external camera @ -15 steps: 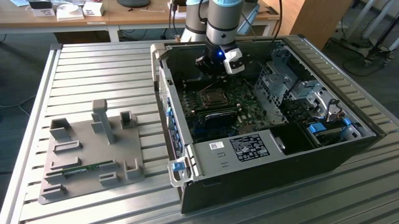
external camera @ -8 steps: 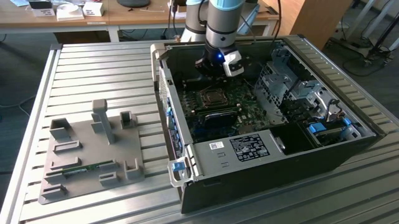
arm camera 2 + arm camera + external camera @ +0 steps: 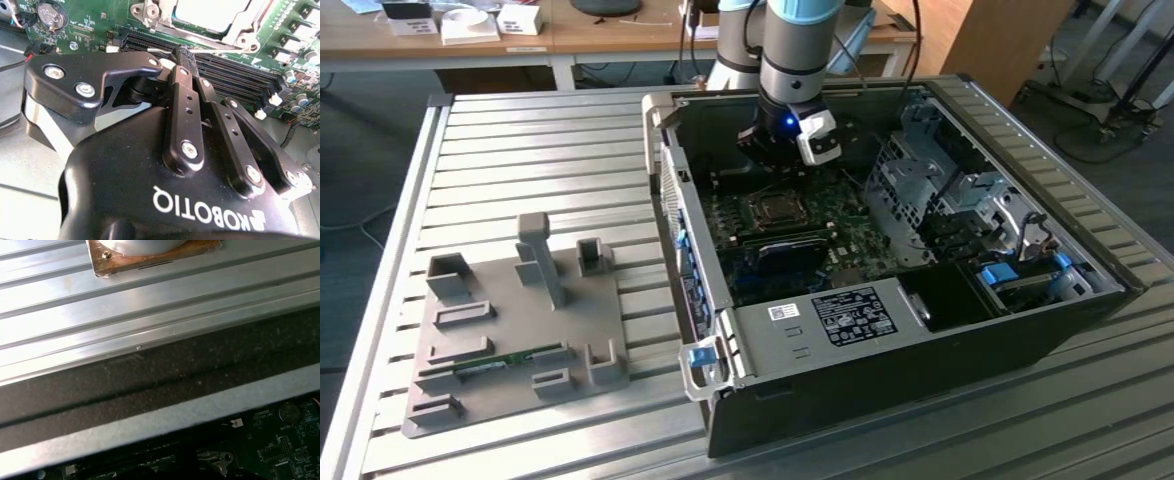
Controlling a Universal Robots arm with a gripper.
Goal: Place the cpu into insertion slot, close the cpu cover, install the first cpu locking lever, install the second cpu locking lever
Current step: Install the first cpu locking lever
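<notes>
Even bright light glares off the slatted table (image 3: pixel 125 305).

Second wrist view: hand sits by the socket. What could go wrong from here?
1. The hand has its tips close over the memory slots; a sideways slip could scrape them.
2. The cpu cover edge lies just beyond the tips; pushing off-line might bend it or strain the cpu it frames.

cpu (image 3: pixel 210 10): slvr top, flat | cpu cover (image 3: pixel 225 35): metal frame, down ard it
</notes>
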